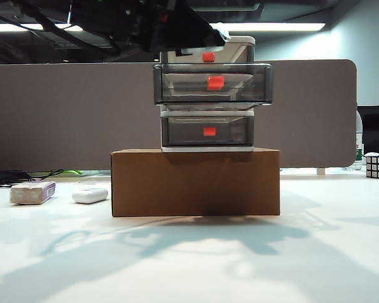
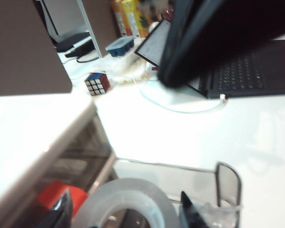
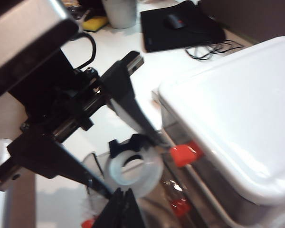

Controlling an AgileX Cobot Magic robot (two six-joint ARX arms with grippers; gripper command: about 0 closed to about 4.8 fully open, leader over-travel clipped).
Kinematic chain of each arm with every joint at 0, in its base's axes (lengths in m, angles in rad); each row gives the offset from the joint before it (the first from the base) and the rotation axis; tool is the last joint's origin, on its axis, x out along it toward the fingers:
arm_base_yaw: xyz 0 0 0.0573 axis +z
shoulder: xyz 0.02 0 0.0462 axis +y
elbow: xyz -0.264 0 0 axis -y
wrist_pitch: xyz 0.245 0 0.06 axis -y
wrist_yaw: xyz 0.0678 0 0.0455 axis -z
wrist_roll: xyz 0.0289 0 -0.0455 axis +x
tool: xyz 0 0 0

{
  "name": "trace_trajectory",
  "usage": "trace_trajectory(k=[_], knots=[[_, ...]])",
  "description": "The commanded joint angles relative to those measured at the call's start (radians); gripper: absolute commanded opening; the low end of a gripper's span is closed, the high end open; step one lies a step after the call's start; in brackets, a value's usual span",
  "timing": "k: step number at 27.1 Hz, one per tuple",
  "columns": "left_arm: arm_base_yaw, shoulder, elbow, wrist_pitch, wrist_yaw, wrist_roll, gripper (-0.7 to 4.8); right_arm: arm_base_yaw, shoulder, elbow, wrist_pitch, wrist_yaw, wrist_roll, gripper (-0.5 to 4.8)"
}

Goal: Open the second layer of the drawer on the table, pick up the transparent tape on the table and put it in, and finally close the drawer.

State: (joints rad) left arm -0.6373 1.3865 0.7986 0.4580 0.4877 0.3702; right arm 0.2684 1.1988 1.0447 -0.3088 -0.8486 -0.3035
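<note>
The drawer [image 1: 207, 95] stands on a brown box, and its second layer [image 1: 213, 83] is pulled out toward the front. My left gripper [image 2: 126, 202] is shut on the transparent tape [image 2: 128, 190], a clear roll held between the two black fingers just above the open second layer [image 2: 228, 183]. In the right wrist view the tape [image 3: 133, 168] hangs in the left gripper [image 3: 133, 169] beside the cabinet's white top [image 3: 237, 118]. My right gripper [image 3: 124, 206] is shut, with nothing in it, close to the tape. In the exterior view my left arm is a dark mass [image 1: 167, 25] over the cabinet.
The cabinet rests on a cardboard box [image 1: 196, 183] on the white table [image 1: 189, 265]. A white oblong case [image 1: 90, 195] and a beige block [image 1: 33, 192] lie at the left. A Rubik's cube [image 1: 378, 166] sits far right. A grey partition [image 1: 63, 113] runs behind.
</note>
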Motion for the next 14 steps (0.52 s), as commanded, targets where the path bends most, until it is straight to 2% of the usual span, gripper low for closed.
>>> trace_trajectory(k=[1, 2, 3, 4, 5, 14], knots=[[-0.003, 0.003, 0.006, -0.021, 0.002, 0.005, 2.51, -0.032, -0.053, 0.005, -0.019, 0.021, -0.016, -0.05], [-0.003, 0.003, 0.006, -0.034, 0.003, 0.004, 2.51, -0.039, -0.064, 0.005, -0.019, 0.019, -0.016, -0.05], [-0.003, 0.003, 0.006, -0.043, 0.006, 0.003, 2.84, -0.04, -0.082, 0.005, -0.02, 0.019, -0.016, -0.05], [-0.003, 0.003, 0.006, -0.043, 0.006, 0.003, 3.33, -0.04, -0.087, 0.005, -0.02, 0.02, -0.016, -0.05], [-0.012, 0.003, 0.007, -0.042, -0.003, 0.005, 4.11, -0.041, -0.095, 0.005, -0.024, 0.02, -0.016, -0.05], [-0.034, -0.026, 0.01, -0.051, -0.005, 0.003, 4.03, -0.04, -0.098, 0.005, -0.037, 0.02, -0.016, -0.05]])
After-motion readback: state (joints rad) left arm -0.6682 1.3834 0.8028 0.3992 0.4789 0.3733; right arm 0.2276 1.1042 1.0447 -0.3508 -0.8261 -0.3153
